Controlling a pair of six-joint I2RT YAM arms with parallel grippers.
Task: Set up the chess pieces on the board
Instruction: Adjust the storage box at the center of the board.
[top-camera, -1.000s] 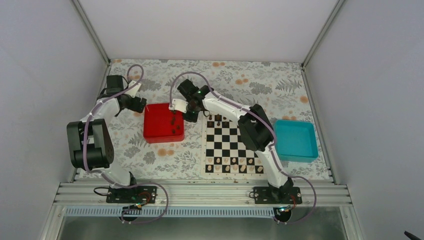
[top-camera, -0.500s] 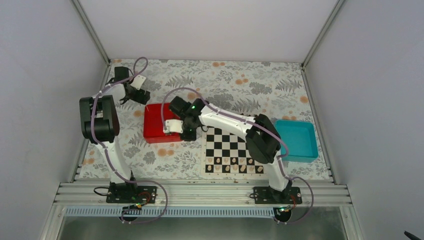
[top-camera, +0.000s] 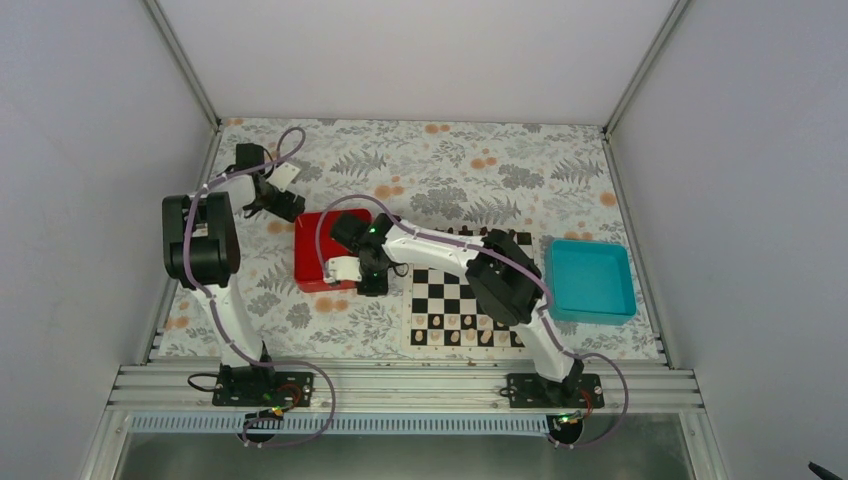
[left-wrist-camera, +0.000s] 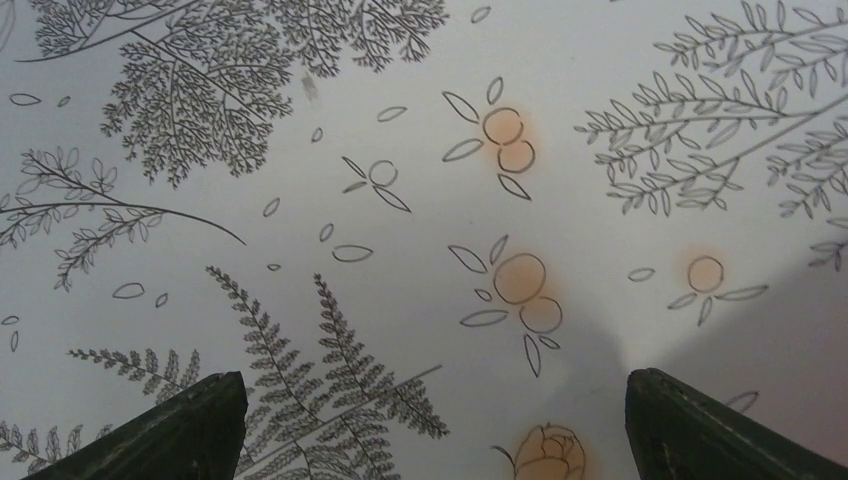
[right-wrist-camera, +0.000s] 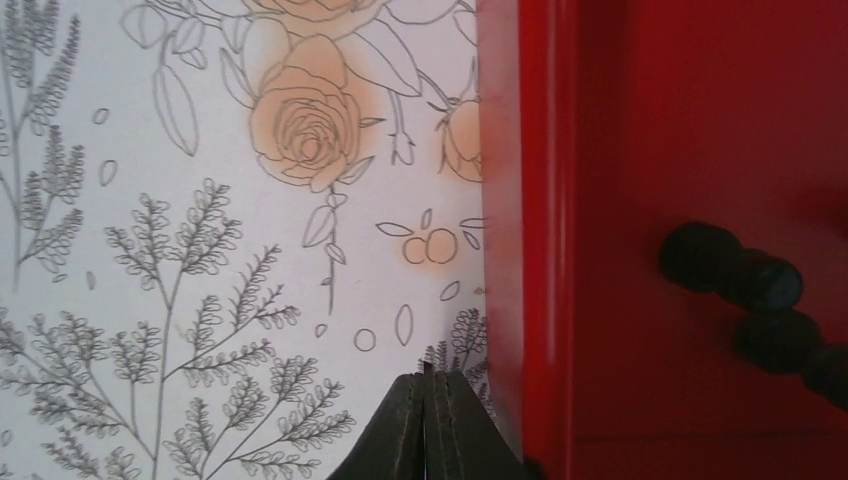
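Where your right end effector (right-wrist-camera: 428, 385) hangs: fingers pressed together, empty, just outside the red square tray (right-wrist-camera: 520, 200).
Left end effector (left-wrist-camera: 430, 425): spread wide above the floral desk (left-wrist-camera: 400, 280).
Dark chess pieces (right-wrist-camera: 745, 290): several inside that tray, beside the black-and-white chequered board (top-camera: 465, 300).

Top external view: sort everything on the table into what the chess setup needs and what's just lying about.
Belongs to the job:
- flat black-and-white chessboard
- small dark chess pieces, lying in the square red tray
- pale tan pieces, at the board's near edge

Just lying about:
- square teal tray
- floral tablecloth
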